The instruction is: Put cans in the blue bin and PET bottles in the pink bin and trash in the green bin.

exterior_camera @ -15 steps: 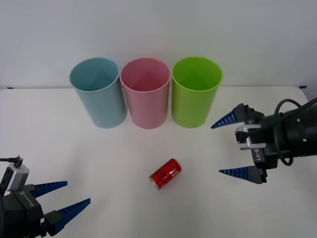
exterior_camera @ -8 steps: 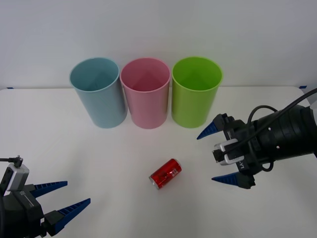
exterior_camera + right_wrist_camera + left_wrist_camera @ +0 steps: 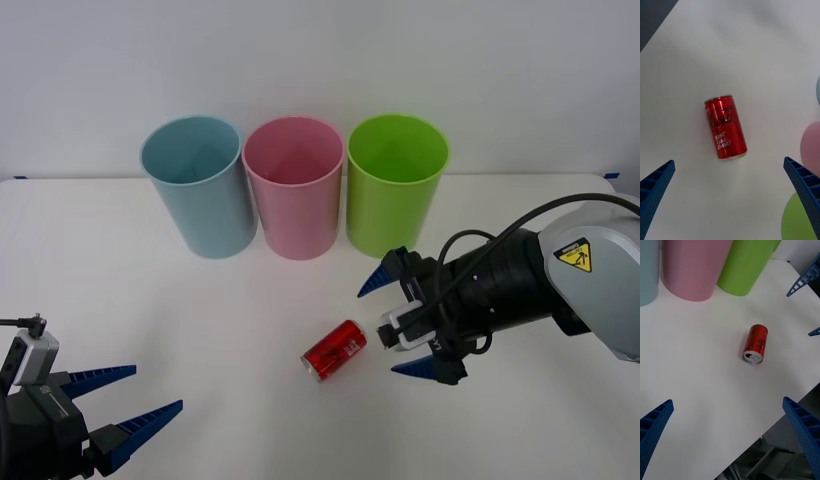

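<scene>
Centrally, just below mid-frame in the front view, the red can (image 3: 335, 350) lies on its side on the white table (image 3: 200, 310), silver top toward the lower left. Right gripper (image 3: 400, 325) sits just right of the can, blue fingers spread wide, one tip above and one below the can's level; nothing between them, no contact visible. Right wrist view: can (image 3: 725, 127) lies between the two spread fingertips (image 3: 657, 183), lettering legible, both ends in view.

Left gripper (image 3: 125, 400) is in the lower left corner, fingers apart, nothing held; its body is cut off by the frame edge.

Blue bin (image 3: 198, 186), pink bin (image 3: 293, 186) and green bin (image 3: 396, 184) stand upright in a row across the upper middle, apparently touching side to side. Their interiors look empty, though the bottoms are not fully visible. Left wrist view crops all three bins at the top edge: pink bin (image 3: 692, 266), green bin (image 3: 747, 264).
</scene>
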Controlling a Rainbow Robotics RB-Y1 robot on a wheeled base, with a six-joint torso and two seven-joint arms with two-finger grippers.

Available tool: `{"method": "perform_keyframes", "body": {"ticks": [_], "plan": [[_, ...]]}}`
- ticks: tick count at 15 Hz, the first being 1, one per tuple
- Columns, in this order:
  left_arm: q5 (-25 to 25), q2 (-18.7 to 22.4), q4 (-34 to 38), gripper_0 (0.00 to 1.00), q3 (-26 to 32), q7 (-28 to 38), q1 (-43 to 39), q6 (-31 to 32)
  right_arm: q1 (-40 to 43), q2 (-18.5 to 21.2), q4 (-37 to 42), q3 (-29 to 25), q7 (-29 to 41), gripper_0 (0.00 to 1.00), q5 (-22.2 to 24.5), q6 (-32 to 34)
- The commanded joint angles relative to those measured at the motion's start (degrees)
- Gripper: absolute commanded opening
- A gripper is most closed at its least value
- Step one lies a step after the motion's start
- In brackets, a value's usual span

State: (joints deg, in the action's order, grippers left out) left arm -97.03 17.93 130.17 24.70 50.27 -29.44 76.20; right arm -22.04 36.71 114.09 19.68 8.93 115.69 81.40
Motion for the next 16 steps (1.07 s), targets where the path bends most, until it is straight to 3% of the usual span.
{"method": "perform_keyframes", "body": {"ticks": [1,4,11,13,16], "plan": [[0.0,0.0,0.0,1.00,0.0,0.0,0.0,0.0,-0.4,-1.7,-1.1,1.9,-1.7,1.00,3.2,0.0],[0.0,0.0,0.0,1.00,0.0,0.0,0.0,0.0,-0.6,-3.1,-1.7,3.6,-2.8,1.00,6.2,-0.1],[0.0,0.0,0.0,1.00,0.0,0.0,0.0,0.0,-3.1,-9.1,-10.9,7.7,-5.4,1.00,8.4,-2.7],[0.0,0.0,0.0,1.00,0.0,0.0,0.0,0.0,-4.1,-11.4,-12.7,8.4,-6.3,1.00,11.2,-3.7],[0.0,0.0,0.0,1.00,0.0,0.0,0.0,0.0,-6.2,-11.7,-16.4,11.3,-6.4,1.00,12.4,-6.7]]}}
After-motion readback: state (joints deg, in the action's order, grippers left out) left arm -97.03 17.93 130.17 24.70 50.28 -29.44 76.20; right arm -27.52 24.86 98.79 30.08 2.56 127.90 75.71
